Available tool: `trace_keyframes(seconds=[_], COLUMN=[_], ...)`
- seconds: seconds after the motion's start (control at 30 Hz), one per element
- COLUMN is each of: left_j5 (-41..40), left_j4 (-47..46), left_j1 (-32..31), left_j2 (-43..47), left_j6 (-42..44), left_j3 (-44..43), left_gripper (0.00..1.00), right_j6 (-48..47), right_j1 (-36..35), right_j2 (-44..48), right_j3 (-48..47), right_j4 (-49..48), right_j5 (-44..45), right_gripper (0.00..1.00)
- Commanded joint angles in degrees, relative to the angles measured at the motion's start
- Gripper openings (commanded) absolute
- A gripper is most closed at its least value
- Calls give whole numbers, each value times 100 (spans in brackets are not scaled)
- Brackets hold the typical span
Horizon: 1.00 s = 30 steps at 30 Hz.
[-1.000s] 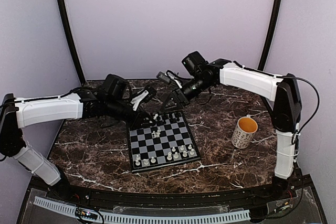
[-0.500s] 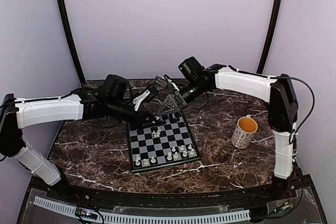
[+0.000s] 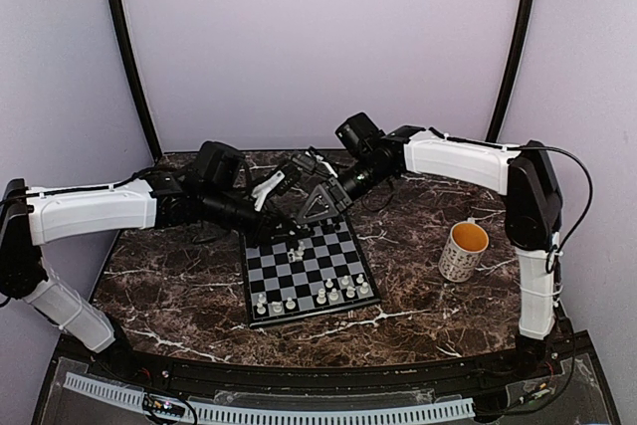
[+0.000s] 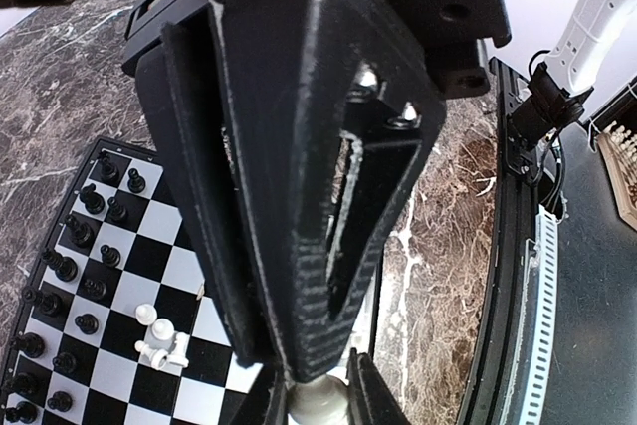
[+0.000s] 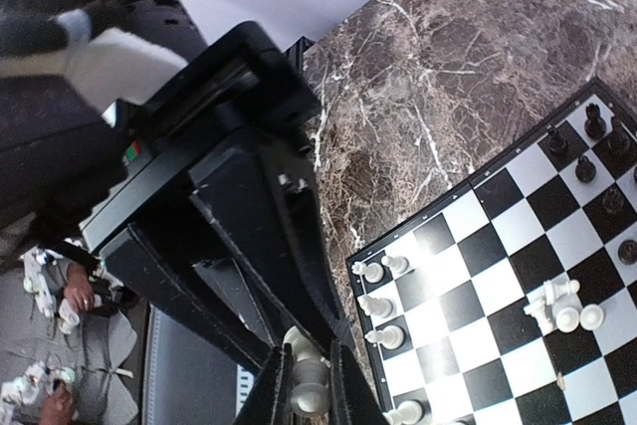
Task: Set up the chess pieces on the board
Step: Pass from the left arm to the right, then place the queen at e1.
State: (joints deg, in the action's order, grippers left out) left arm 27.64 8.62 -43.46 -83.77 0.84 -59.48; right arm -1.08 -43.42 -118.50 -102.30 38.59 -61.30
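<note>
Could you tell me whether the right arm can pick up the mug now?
Probably not yet: the right gripper is shut on a white piece; the mug itself stands unobstructed.

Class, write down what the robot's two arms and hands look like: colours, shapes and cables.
Both the left arm and right arm have smooth white shells over black joints. A thin black cable loops beside the right arm's elbow. The left hand and right hand are black, each with two wedge-shaped, finely ridged fingers with triangular cut-outs.
</note>
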Motion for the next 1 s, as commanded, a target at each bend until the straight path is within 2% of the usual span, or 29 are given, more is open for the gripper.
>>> trace_keyframes(seconds=[0.0,0.13,0.27,0.4,0.53,0.63,0.73,0.97], left_j5=[-118,-233,-575,-1225,-1337,-1794,-2355,-2563], left_j4=[-99,-30,130,-30,-271,-494,-546,-512], left_j1=[0,2,3,66,464,669,727,752], left_j2=[178,163,279,810,1180,1341,1403,1300], left_j6=[62,131,318,298,27,-52,-240,-352], left_j3=[86,96,144,365,505,641,693,691], left_gripper=[17,32,37,42,44,44,44,45], right_j6=[-102,-323,-986,-1452,-1900,-2233,-2515,-2919], right_j1=[-35,-20,-23,-113,-431,-776,-1129,-1719], right_j2=[-28,46,251,609,862,1023,1114,987], right_j3=[50,-83,-172,254,702,971,1224,1470], right_j4=[-107,58,396,354,291,196,45,-13], right_j5=[-97,269,1183,1969,2605,3121,3530,4266], right_gripper=[4,1,1,0,0,0,1,1])
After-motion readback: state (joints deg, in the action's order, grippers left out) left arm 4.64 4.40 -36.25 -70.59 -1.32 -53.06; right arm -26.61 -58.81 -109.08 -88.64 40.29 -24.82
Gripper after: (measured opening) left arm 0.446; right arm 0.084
